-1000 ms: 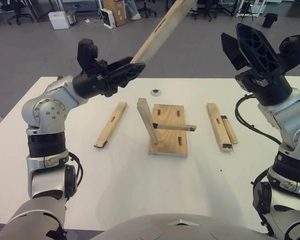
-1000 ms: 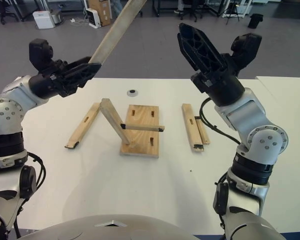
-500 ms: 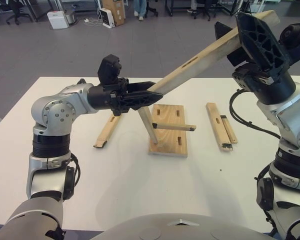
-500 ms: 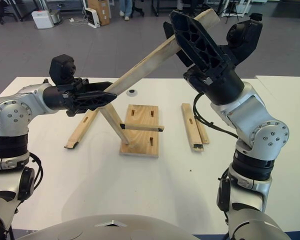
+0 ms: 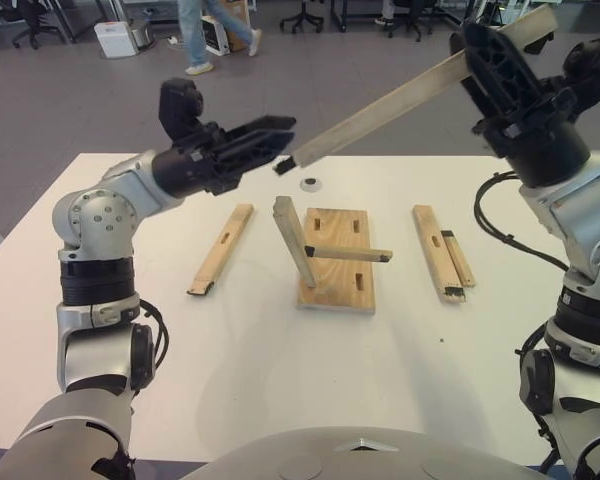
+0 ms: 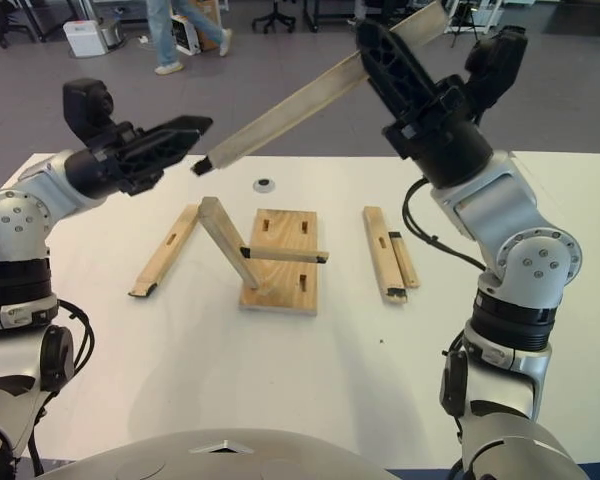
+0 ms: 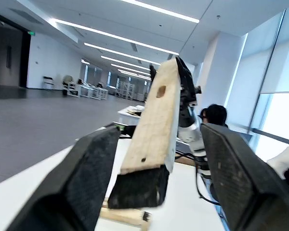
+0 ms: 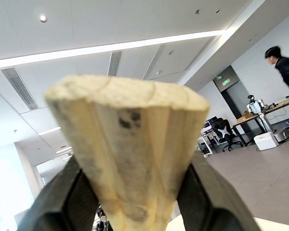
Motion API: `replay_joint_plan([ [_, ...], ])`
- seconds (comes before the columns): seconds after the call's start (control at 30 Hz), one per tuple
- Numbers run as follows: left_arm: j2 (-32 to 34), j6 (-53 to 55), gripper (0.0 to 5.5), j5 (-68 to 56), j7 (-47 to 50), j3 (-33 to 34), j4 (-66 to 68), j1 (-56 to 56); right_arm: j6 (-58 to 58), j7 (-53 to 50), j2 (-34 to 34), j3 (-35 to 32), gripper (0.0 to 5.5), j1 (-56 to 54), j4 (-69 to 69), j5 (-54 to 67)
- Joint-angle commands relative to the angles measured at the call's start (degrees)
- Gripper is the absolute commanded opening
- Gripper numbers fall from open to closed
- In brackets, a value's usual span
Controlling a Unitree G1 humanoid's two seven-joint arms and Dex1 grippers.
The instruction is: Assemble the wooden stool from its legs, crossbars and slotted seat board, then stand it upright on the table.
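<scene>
My right gripper (image 5: 477,52) is shut on one end of a long wooden leg (image 5: 380,105), held high and slanting down toward my left gripper (image 5: 280,140). The left gripper is open. The leg's black-tipped end (image 7: 139,185) is free, just beyond its fingertips. On the table lies the slotted seat board (image 5: 342,285). A leg (image 5: 295,240) stands tilted in it, with a crossbar (image 5: 352,254) jutting sideways from that leg. In the right wrist view the held leg (image 8: 130,154) sits between both fingers.
A loose leg (image 5: 223,248) lies left of the board. Another leg (image 5: 432,250) and a short crossbar (image 5: 459,260) lie to its right. A small round grey object (image 5: 310,184) sits behind the board. The near half of the white table (image 5: 280,380) is bare.
The long leg has passed from my left gripper to my right. The left gripper swung it across, then opened and drew back; the right gripper closed on its far end.
</scene>
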Motion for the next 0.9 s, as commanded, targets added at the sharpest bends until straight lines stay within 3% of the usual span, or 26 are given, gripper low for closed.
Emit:
replay_joint_plan([
  [0.03, 2.95, -6.20, 3.03, 4.96, 0.58, 4.03, 3.96, 2.80, -3.23, 9.61, -8.94, -3.50, 2.07, 4.07, 4.54, -15.05],
  [0.17, 0.61, -9.56, 3.03, 8.06, 3.65, 2.34, -2.70, 9.73, -8.84, 22.19, -11.34, -2.20, 2.07, 17.92, 4.95, -30.26],
  [0.27, -2.90, -8.40, 3.03, 10.57, 12.03, -2.35, -12.31, 11.84, -13.97, 31.44, -10.01, -0.45, 2.07, 25.48, 4.06, -37.14],
  [0.43, -4.58, -6.31, 3.03, 15.21, 21.02, -8.25, -19.42, 13.54, -18.54, 41.78, -8.09, -0.55, 2.07, 28.57, 5.50, -39.94],
  [0.9, -1.72, -9.90, 3.03, 21.71, 20.86, -13.23, -14.29, 16.68, -20.77, 51.78, -2.62, 5.27, 2.07, 30.49, 6.04, -44.13],
])
